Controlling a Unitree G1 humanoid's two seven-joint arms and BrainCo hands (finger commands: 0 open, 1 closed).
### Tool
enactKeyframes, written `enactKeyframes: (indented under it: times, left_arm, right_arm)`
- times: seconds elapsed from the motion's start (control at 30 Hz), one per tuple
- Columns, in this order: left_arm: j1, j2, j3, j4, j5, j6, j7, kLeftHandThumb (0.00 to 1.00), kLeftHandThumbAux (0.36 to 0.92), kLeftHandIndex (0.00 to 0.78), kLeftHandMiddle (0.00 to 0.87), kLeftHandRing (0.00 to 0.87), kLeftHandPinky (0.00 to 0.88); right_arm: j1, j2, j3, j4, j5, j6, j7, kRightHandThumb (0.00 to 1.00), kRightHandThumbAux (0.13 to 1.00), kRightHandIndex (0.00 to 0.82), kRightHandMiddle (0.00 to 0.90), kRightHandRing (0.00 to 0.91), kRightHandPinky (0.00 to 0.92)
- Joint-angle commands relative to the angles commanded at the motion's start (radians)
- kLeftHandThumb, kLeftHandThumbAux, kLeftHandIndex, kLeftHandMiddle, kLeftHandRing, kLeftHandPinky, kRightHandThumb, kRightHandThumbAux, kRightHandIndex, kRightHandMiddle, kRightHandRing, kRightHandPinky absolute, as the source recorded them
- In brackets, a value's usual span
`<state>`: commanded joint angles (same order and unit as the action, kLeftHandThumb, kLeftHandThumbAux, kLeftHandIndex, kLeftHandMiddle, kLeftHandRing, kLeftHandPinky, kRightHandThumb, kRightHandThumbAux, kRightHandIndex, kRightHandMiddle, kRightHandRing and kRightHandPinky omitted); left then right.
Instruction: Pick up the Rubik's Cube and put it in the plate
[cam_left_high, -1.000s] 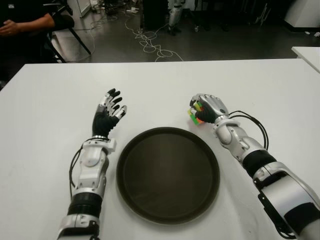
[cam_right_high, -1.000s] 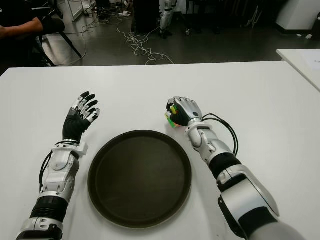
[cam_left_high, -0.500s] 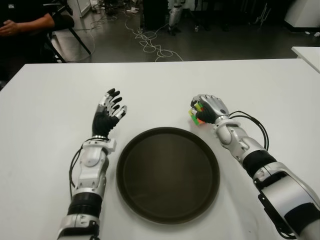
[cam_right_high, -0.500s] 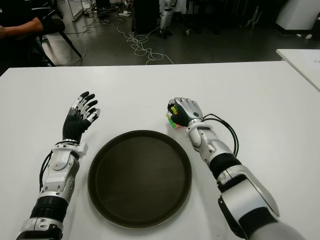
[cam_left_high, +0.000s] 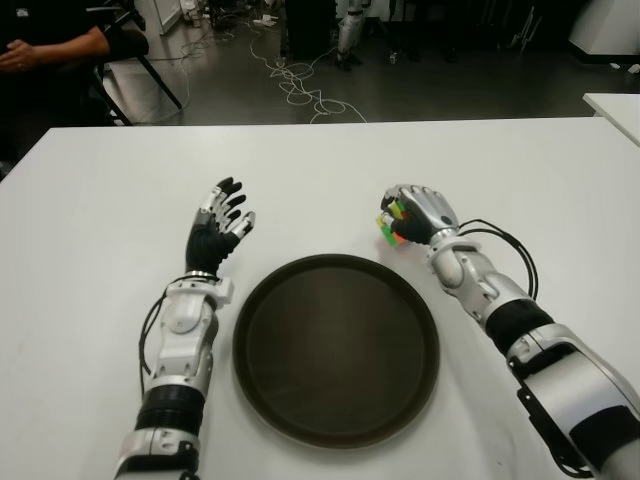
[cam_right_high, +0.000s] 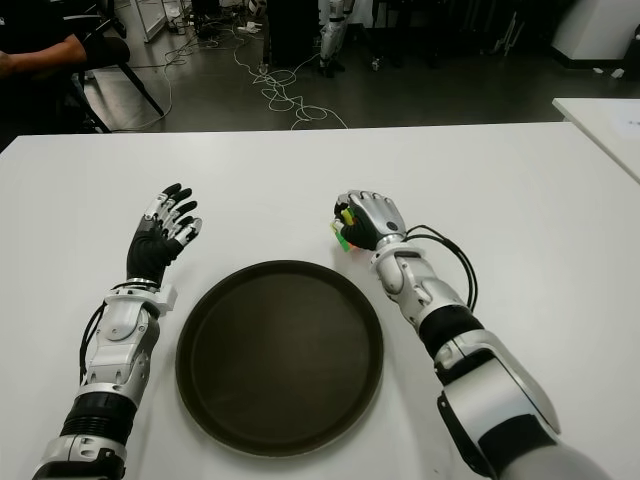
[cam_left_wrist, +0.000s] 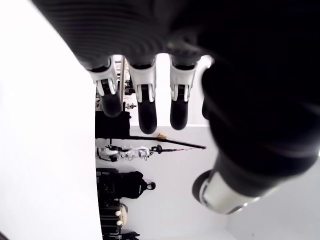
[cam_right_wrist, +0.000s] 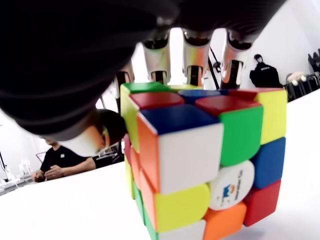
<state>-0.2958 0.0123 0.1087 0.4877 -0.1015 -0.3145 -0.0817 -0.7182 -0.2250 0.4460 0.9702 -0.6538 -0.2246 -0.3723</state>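
The white tabletop (cam_left_high: 90, 230) fills my frame, a cable-strewn floor beyond its far edge. Nearest, low in the centre, lies the dark round plate (cam_left_high: 336, 346). Just past its upper-right rim, my right hand (cam_left_high: 420, 215) has its fingers (cam_right_wrist: 196, 55) curled over the Rubik's Cube (cam_left_high: 393, 225); I judge the plate lies down and left of the cube. My left hand (cam_left_high: 218, 225), left of the plate, shows fingers spread, empty.

The right robot hand (cam_left_high: 418, 213) seemingly grips the Rubik's Cube (cam_left_high: 391, 226) just beyond the plate (cam_left_high: 336, 347).
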Motion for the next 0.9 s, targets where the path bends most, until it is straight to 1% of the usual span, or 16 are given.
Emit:
enactKeyframes:
  times: [0.27,0.4,0.63,0.7,0.9]
  left_arm:
    - [-0.003,-0.002,0.004,0.009,0.0,-0.003,0.007,0.0,0.828,0.118,0.15,0.118,0.083]
    - [-0.006,-0.002,0.005,0.014,0.0,-0.003,0.008,0.0,0.831,0.117,0.148,0.118,0.085]
    - [-0.007,0.001,0.005,0.016,-0.003,-0.003,0.0,0.0,0.835,0.108,0.146,0.121,0.094]
    - [-0.007,0.001,0.005,0.017,-0.004,-0.005,0.0,0.0,0.833,0.121,0.15,0.12,0.097]
    - [-0.007,0.002,0.004,0.018,0.0,-0.004,0.001,0.0,0.827,0.127,0.152,0.117,0.079]
  right_arm:
    - [0.004,-0.009,0.0,-0.029,-0.006,-0.003,-0.027,0.84,0.685,0.432,0.488,0.756,0.773]
    - [0.01,-0.017,-0.001,-0.055,-0.016,-0.002,-0.06,0.84,0.685,0.431,0.488,0.766,0.781]
    - [0.017,-0.025,-0.003,-0.093,-0.021,0.015,-0.073,0.841,0.685,0.432,0.488,0.759,0.772]
    - [0.019,-0.028,-0.004,-0.107,-0.023,0.021,-0.074,0.841,0.685,0.432,0.488,0.761,0.771]
    - [0.031,-0.038,-0.004,-0.151,-0.038,0.043,-0.08,0.841,0.685,0.431,0.488,0.764,0.759]
